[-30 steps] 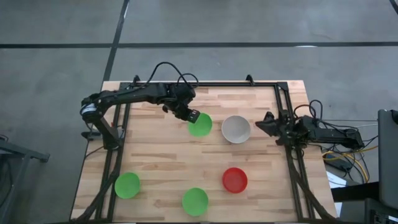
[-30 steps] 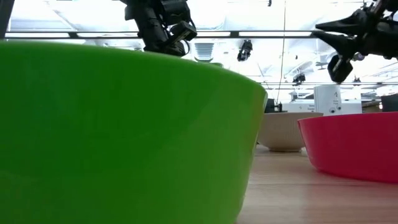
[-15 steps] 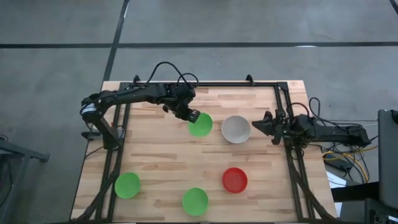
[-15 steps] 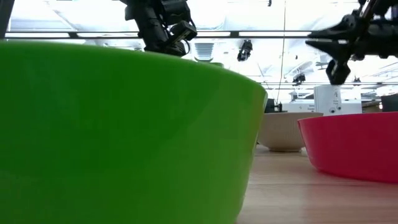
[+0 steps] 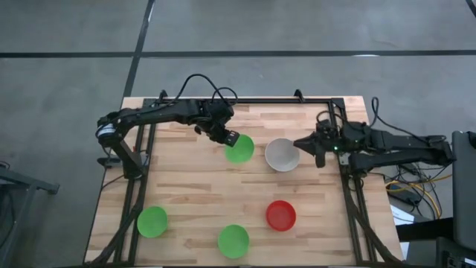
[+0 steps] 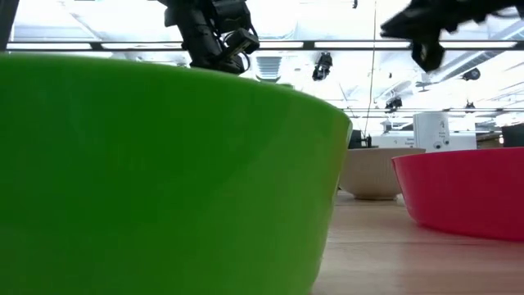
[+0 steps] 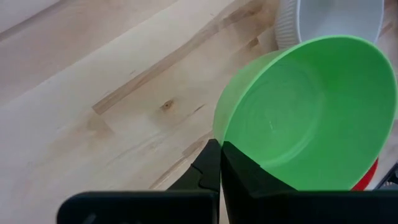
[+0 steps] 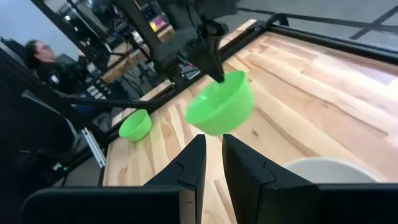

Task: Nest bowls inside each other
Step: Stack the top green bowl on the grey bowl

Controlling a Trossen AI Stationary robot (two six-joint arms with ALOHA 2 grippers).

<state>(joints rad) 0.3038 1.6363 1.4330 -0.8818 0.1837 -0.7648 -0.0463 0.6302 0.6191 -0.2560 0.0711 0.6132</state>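
We see the left tool [image 5: 231, 138] clenched on the rim of 1 green bowl [image 5: 239, 150], lifted beside the grey-white bowl [image 5: 282, 154]; we should centre it before lowering; the right tool [image 5: 300, 142] hovers slightly parted, empty.

A robotics lab or open workshop hall. A butcher-block table [image 5: 201, 186] in a black metal frame [image 5: 137, 201] stands alone on a wide grey concrete floor [image 5: 59, 89] marked with dark lines. 2 dark robot arms are bolted to the frame, with loose cables [image 5: 416, 190] trailing off 1 side. Beyond the right gripper's [image 8: 211, 155] jaws, a seated person [image 8: 43, 59] works among other dark rigs. The low view shows a high ceiling [image 6: 327, 33] with long bright light strips and hanging gear.
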